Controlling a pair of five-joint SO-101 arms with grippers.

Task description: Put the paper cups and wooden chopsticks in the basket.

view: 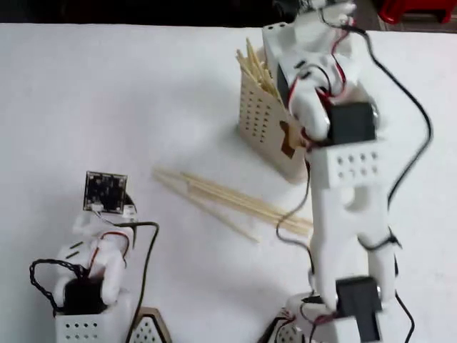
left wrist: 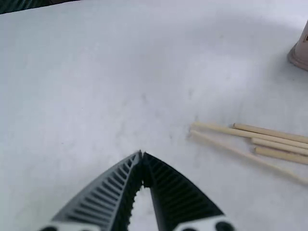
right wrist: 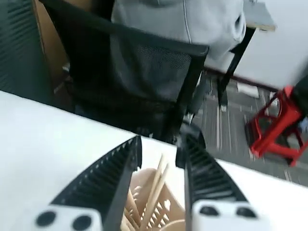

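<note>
A beige perforated basket [view: 265, 123] stands at the back middle of the white table, with several wooden chopsticks [view: 253, 63] sticking up out of it. More wooden chopsticks [view: 232, 200] lie loose in a bundle in front of it. My right gripper [right wrist: 162, 143] hangs open just above the basket [right wrist: 155, 211] and the chopsticks [right wrist: 157, 186] in it, holding nothing. My left gripper [left wrist: 142, 155] is shut and empty, low over the table at the front left. The ends of the loose chopsticks [left wrist: 250, 142] lie a little ahead of it and to its side.
The right arm [view: 346, 179] stretches from the front edge over the ends of the loose chopsticks up to the basket. The left arm's base [view: 89, 300] sits at the front left. A black office chair [right wrist: 139, 72] and a red stool [right wrist: 279, 130] stand beyond the table's far edge.
</note>
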